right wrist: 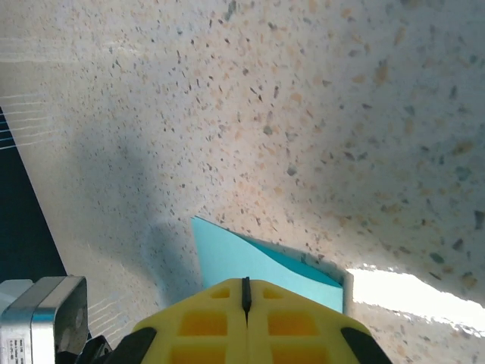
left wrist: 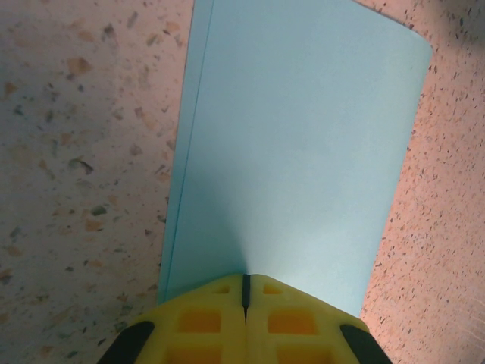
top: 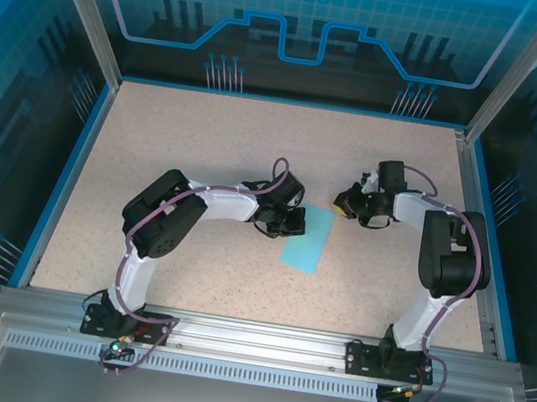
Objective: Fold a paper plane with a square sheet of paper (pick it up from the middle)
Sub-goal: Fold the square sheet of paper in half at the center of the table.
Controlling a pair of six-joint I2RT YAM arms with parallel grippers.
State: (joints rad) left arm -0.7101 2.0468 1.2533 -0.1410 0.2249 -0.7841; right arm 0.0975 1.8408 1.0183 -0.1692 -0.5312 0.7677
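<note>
The square sheet of paper (top: pixel 308 242) lies on the speckled table, folded in half into a turquoise strip. In the left wrist view the sheet (left wrist: pixel 295 152) stretches away from my jaws, its two layers slightly offset along the left edge. My left gripper (top: pixel 294 225) is shut, its yellow tips (left wrist: pixel 245 277) low over the sheet's left part, about midway along its length. My right gripper (top: pixel 345 208) is also shut, at the strip's far right corner. In the right wrist view the sheet (right wrist: pixel 235 258) shows just beyond the closed tips (right wrist: pixel 245 282), with its top layer lifted a little off the lower one.
The speckled table (top: pixel 208 131) is ringed by a blue rim (top: pixel 77 162) and aluminium posts. The two arm bases sit on the metal rail (top: pixel 247 344) at the near edge. Open tabletop lies behind and to the left of the sheet.
</note>
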